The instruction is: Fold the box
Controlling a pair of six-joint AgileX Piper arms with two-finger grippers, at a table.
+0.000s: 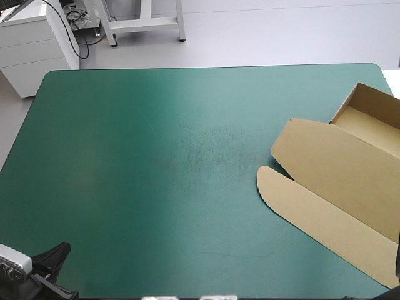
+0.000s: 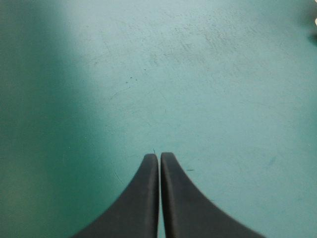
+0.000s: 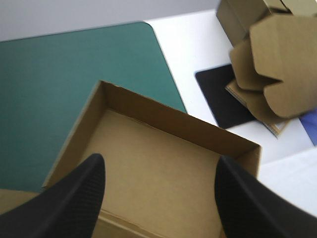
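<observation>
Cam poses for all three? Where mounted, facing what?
High: above-behind robot, facing forward-down over the teal-green cover; left gripper in near-left corner.
Left wrist: above that wrist, along shut jaws onto bare cover.
Right wrist: above right gripper, between open jaws into the box tray.
Shared: high and right wrist both show the box.

Bright diffuse light, soft shadow band across the table [image 1: 144, 187], paler towards its right

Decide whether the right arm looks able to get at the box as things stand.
Probably yes. The right pincer stands open, and the box lies right ahead of it with its tray open. Nothing shows in between.
</observation>
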